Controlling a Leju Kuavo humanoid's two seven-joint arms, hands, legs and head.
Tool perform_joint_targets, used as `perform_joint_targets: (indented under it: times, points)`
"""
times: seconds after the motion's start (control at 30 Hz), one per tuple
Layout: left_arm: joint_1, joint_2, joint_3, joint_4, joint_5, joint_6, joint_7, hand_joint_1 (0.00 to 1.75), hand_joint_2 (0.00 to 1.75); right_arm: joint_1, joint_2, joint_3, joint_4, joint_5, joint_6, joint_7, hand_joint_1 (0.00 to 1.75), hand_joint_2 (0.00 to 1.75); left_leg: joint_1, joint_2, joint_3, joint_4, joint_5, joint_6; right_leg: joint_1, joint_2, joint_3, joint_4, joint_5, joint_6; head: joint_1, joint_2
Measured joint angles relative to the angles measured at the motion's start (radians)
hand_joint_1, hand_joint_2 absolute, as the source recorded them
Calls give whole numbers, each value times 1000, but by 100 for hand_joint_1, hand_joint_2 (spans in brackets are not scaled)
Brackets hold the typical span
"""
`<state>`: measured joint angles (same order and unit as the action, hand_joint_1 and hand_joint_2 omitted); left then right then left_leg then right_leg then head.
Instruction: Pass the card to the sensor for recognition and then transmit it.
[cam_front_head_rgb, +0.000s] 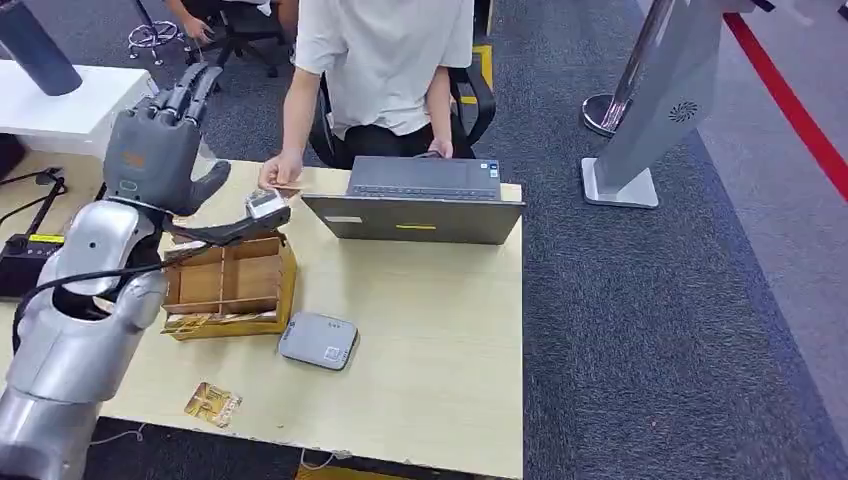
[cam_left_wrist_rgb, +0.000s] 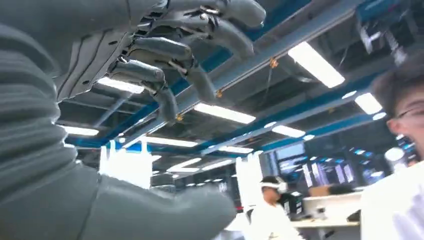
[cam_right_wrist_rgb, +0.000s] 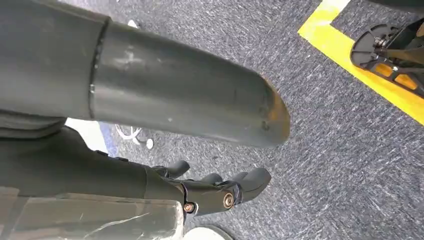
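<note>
Left hand (cam_front_head_rgb: 160, 145) raised above the wooden box (cam_front_head_rgb: 232, 285), fingers spread and empty; right hand (cam_right_wrist_rgb: 220, 192) hangs, fingers curled.

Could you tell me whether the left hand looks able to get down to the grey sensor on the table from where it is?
Probably yes: the left hand is raised and empty, the grey sensor lies uncovered, beside the wooden box.
</note>
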<state>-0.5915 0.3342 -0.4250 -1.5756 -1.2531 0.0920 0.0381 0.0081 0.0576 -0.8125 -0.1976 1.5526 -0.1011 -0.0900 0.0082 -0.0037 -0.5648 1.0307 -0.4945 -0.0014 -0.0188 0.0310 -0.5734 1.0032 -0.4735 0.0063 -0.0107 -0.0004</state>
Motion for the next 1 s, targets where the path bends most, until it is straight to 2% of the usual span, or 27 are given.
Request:
perform_joint_targets:
  times: [0.1,0.2,0.3,0.47,0.57,0.73,0.87,1.0]
  points:
    - [115,43,1,-110,40,4,-45,0,175,3,0,-2,0,-19,0,3,0,0,0,2,0,-1,-1,0,0,2,-1,0,0,0,1,0]
    - [281,122,8,-226,72,-5,-65,0,175,9,1,-15,0,-41,-4,9,0,0,0,4,0,-2,-2,-1,0,3,-1,0,-1,-1,0,0]
    - [433,191,35,-287,81,10,-75,0,175,17,3,-32,0,-50,-5,14,0,0,0,3,-1,-2,-2,-2,0,3,-3,0,-2,0,-1,0]
    - [595,225,91,-307,68,14,-58,0,175,16,5,-53,0,-53,-10,21,0,0,0,2,-2,-2,-2,-2,0,2,-3,0,-2,-1,-2,0]
    - [642,210,132,-276,49,13,-22,0,175,17,6,-62,0,-41,-12,22,0,0,0,0,-2,-2,-2,-1,0,0,-3,0,-2,0,-1,0]
    - [641,156,200,-134,7,18,27,0,175,14,8,-70,0,-22,-16,20,0,0,0,0,-2,-2,-1,-1,0,0,-3,0,-1,0,-1,0]
    - [612,97,244,-8,-8,40,29,0,175,11,8,-70,0,-15,-18,20,0,0,0,0,-2,-1,0,-1,0,0,-3,0,-1,-1,-1,0]
    - [589,46,256,62,-37,85,23,0,175,4,8,-70,0,-8,-22,4,0,0,0,0,-2,-1,-1,-1,0,0,-3,0,-1,-1,-1,0]
